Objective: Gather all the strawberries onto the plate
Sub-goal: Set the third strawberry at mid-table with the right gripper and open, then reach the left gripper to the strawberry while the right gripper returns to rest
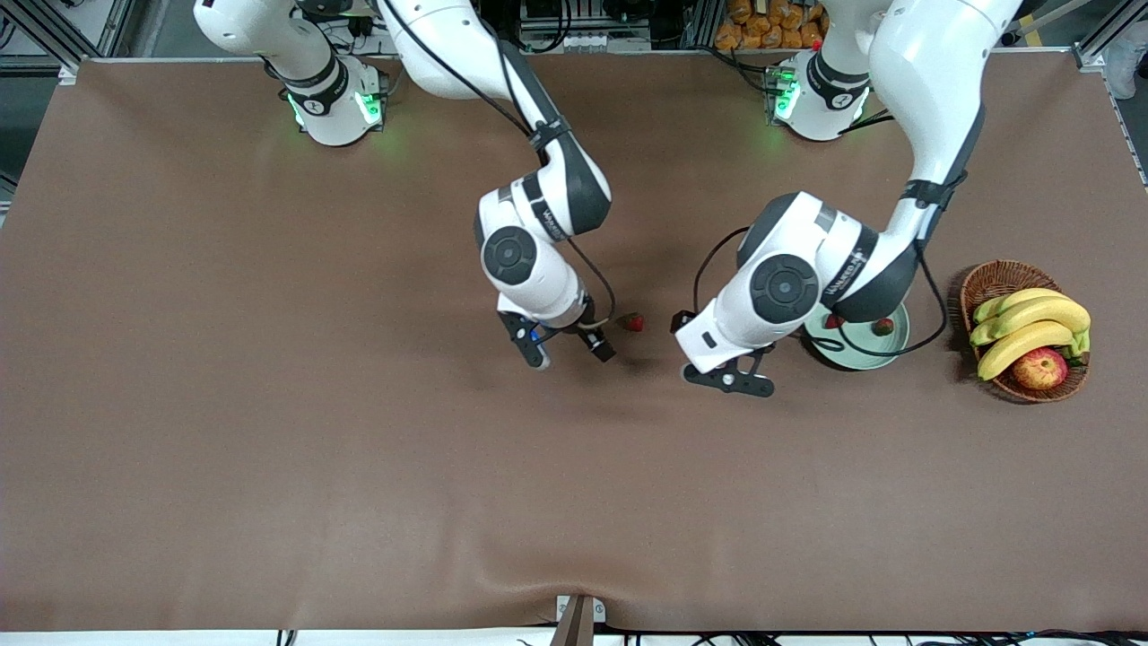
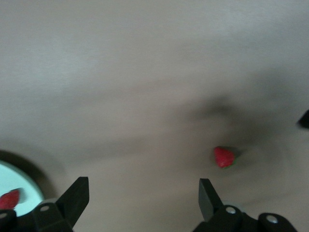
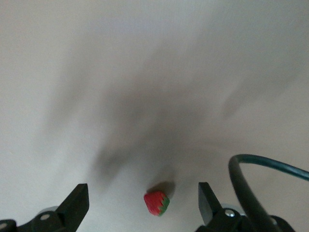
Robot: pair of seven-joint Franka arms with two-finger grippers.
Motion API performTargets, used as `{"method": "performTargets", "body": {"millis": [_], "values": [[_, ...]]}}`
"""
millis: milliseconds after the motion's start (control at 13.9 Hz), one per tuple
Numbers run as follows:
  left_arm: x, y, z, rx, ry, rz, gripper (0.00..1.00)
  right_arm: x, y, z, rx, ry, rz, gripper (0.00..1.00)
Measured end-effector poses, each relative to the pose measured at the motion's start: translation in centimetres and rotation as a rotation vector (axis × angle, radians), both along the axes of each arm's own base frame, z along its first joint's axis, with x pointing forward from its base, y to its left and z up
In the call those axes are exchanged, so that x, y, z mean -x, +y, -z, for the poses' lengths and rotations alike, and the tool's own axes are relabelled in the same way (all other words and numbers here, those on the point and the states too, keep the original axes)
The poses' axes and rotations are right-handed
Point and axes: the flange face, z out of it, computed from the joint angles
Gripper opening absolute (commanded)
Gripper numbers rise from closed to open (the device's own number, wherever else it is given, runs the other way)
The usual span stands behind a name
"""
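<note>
Front view: the right end effector (image 1: 565, 348) is held over the brown worktop (image 1: 269, 404), fingers apart and empty, just beside a loose strawberry (image 1: 634, 322). The left end effector (image 1: 728, 377) is spread wide and empty, held over the worktop beside the plate (image 1: 888, 345). Two strawberries (image 1: 883, 327) are seen on the plate, partly hidden by the left arm. A wicker basket (image 1: 995, 280) of fruit is set toward the left arm's end.

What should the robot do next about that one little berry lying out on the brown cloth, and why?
Probably lower the left gripper over the loose strawberry and close. Its wrist view shows the berry on the table, not yet held. The plate already holds two berries, and the left gripper hangs open beside it.
</note>
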Motion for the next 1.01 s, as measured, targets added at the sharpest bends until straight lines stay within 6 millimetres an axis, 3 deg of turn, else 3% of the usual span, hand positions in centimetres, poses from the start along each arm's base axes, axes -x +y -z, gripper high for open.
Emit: {"method": "performTargets", "body": {"millis": [216,431,719,1006], "values": [[2.1,-3.9,1.1,-0.002,0.014,0.058,1.0,-2.8,-4.1,-3.1,0.037,0.043,-0.002,1.0],[5.0,-7.8,4.1,-0.032,0.051,0.091,1.0,-5.1,-8.5,-5.1,0.064,0.043,-0.023,1.0],[4.8,-7.8,7.4,-0.038,0.093,0.074,1.0,-7.9,-14.2,-6.8,0.04,0.056,-0.039,1.0],[4.1,-7.0,8.6,-0.036,0.105,-0.104,1.0,-11.1,-22.7,-10.2,-0.023,0.042,-0.038,1.0]]}}
